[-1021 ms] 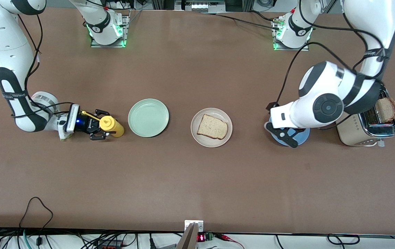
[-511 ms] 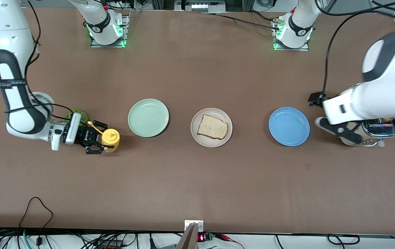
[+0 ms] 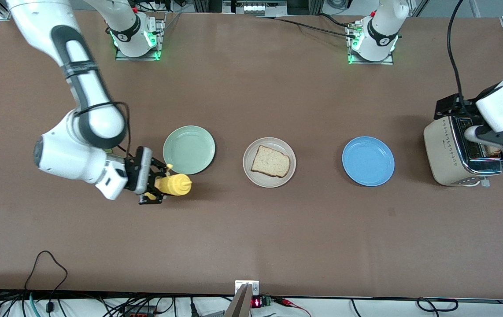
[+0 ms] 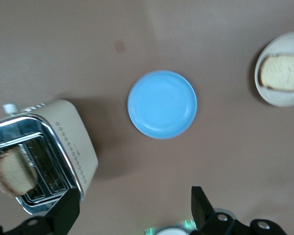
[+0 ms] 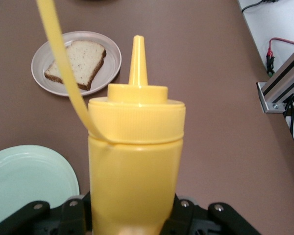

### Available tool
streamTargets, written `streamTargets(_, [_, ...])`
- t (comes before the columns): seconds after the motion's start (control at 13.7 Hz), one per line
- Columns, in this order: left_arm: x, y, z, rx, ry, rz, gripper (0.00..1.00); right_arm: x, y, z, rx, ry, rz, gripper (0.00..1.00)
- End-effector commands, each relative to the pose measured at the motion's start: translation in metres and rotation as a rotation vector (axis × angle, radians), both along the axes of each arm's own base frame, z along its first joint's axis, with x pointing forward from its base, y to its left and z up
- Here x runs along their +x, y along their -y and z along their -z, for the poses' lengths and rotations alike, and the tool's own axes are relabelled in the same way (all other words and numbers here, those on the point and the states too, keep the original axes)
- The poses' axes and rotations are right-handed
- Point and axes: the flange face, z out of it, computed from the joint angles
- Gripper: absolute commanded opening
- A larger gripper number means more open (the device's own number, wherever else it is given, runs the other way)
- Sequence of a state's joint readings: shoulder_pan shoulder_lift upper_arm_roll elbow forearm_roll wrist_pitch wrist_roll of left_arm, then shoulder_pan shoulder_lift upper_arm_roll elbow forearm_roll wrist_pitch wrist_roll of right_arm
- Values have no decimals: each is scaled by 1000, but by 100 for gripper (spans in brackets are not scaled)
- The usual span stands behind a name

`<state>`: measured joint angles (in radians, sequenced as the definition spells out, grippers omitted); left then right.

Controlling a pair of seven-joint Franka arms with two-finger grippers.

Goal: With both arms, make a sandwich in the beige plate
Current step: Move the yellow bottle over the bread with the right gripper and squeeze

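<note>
Front view: right gripper point(image 3: 157, 187) clamped on yellow bottle point(image 3: 173, 185), now carried beside mint plate point(image 3: 188, 149) toward beige plate point(image 3: 269, 162) holding one bread slice point(image 3: 270, 161); left gripper point(image 3: 500, 137) spread wide, moved off blue plate point(image 3: 368, 161) to over toaster point(image 3: 454, 152).

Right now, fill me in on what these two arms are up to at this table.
The right gripper has its jaws closed on a yellow plastic squeeze bottle, carried tipped on its side just off the mint green round plate. The round beige plate holds one slice of light brown bread, with nothing on it yet. The left gripper is over the cream and chrome toaster, jaws open, where a second slice sits in a slot. The blue round plate is bare.
</note>
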<state>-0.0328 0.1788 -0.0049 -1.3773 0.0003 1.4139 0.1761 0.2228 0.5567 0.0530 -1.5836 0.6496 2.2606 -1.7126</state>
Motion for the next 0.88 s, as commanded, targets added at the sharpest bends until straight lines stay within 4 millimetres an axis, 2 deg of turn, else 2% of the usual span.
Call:
streamTargets(0.0, [-37, -23, 0, -18, 74, -67, 100, 2, -41, -25, -164, 25, 23, 36])
streamTargets(0.15, [-42, -26, -3, -21, 103, -70, 100, -8, -74, -32, -248, 50, 9, 36])
streamTargets(0.29, [-44, -28, -2, -21, 79, -62, 100, -17, -98, -29, -357, 92, -6, 36])
streamTargets(0.44, [-45, -28, 0, -20, 70, -62, 100, -34, -134, -25, -444, 118, 4, 36])
streamTargets(0.66, [-50, -14, -6, -18, 80, -44, 100, -68, -193, -2, -557, 155, 34, 36])
streamTargets(0.8, [-53, -17, -5, -20, 83, -48, 100, -89, -225, 20, -631, 195, 51, 36])
